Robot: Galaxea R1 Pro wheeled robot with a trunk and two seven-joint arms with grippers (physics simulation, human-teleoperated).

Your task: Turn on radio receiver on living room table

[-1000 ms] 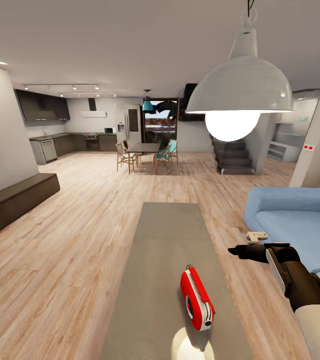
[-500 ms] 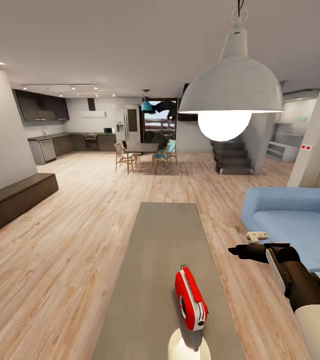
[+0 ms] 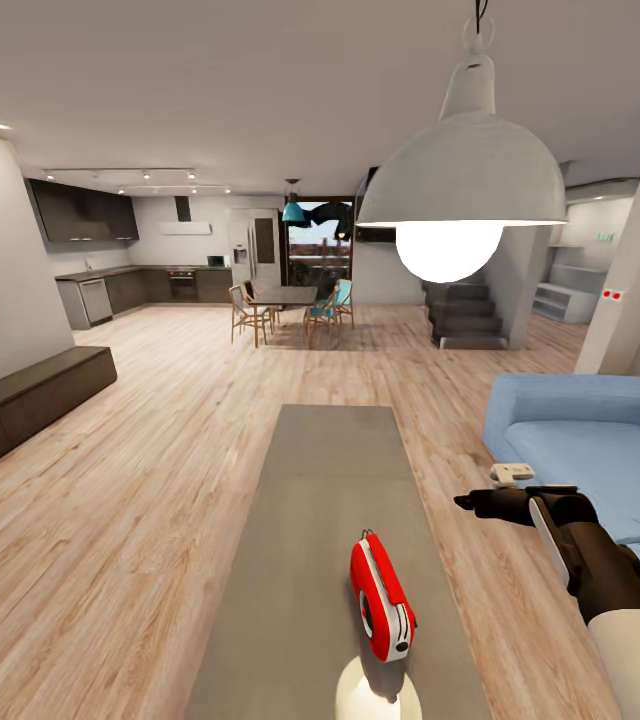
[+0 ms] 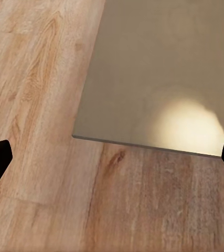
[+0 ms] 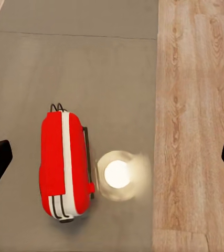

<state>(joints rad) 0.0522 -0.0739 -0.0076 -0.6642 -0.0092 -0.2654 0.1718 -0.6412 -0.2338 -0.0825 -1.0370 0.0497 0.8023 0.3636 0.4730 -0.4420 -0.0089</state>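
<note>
grey table (image 3: pixel 332 470), red radio receiver (image 3: pixel 381 597) upright

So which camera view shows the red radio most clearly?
The right wrist view: the radio receiver appears large and whole there, seen from above on the grey table. The head view shows it smaller, near the lower edge. The left wrist view has just table and floor.

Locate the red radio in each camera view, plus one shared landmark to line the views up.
Head view: radio receiver stands on the near end of the grey table, low centre, left of the right tool.
Left wrist view: not in it; the picture has the table's corner and wood floor.
Right wrist view: radio receiver lies left of centre on the table.
Shared landmark: the bright lamp reflection on the tabletop.
</note>
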